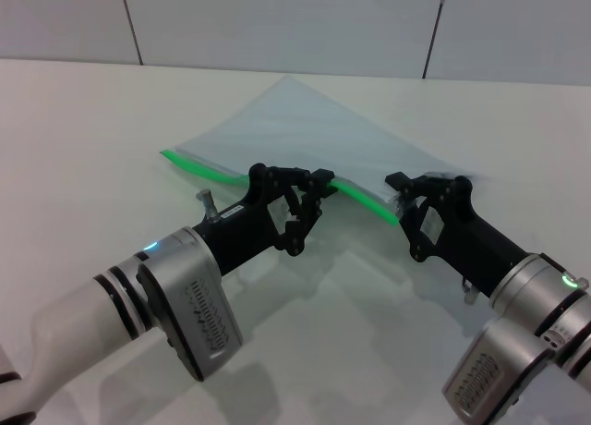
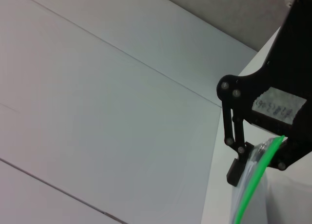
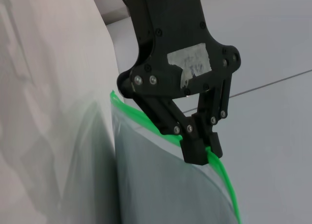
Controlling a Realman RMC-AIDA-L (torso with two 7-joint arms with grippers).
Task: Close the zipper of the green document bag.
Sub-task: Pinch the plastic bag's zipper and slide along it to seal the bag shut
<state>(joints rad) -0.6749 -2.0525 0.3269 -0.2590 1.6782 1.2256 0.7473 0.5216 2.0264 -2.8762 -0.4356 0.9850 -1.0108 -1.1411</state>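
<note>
Both black grippers clamp the bright green plastic zipper strip (image 1: pixel 277 182) of the translucent pale grey document bag (image 1: pixel 305 134) above the white table (image 1: pixel 83 139): left gripper (image 1: pixel 319 187) pinching mid-edge, right gripper (image 1: pixel 404 190) holding the end. The closing looks underway, with an unclear stretch left.

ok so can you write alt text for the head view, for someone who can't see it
Two black robot grippers hold the bright green zipper edge of a flat translucent bluish-grey plastic document bag above a white table. The left gripper grips mid-edge; the right gripper pinches the end corner.
</note>
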